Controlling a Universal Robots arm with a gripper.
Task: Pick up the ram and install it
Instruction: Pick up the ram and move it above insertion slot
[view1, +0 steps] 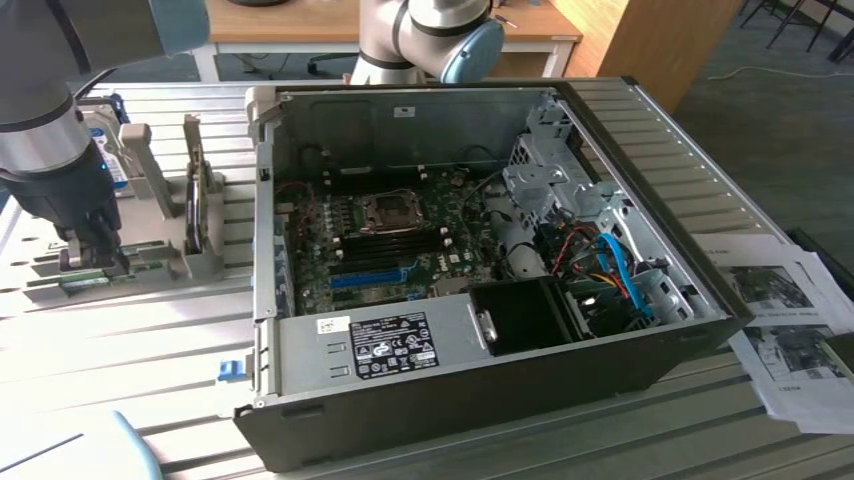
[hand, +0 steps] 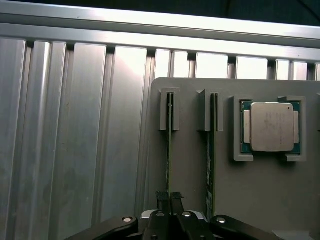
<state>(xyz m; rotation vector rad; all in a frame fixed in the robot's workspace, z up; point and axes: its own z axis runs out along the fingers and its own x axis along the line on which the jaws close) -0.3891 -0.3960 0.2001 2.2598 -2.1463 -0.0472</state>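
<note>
Two ram sticks stand on edge in the slots of a grey holder (hand: 190, 165). My gripper (hand: 169, 199) is shut on the thin top edge of one ram stick (hand: 169, 150), which still sits in its slot. The other stick (hand: 211, 150) stands beside it, untouched. In the exterior view my gripper (view1: 91, 258) reaches straight down onto the holder (view1: 167, 255) at that view's left, well apart from the open computer case (view1: 441, 260). Dark memory slots (view1: 394, 238) lie on the motherboard near the processor socket (view1: 392, 207).
A square silver processor chip (hand: 271, 127) rests in a pocket of the holder beside the sticks. A second robot arm's base (view1: 427, 40) stands behind the case. Printed sheets (view1: 787, 320) lie at the exterior view's right. The ribbed metal table (hand: 75, 140) surrounds the holder.
</note>
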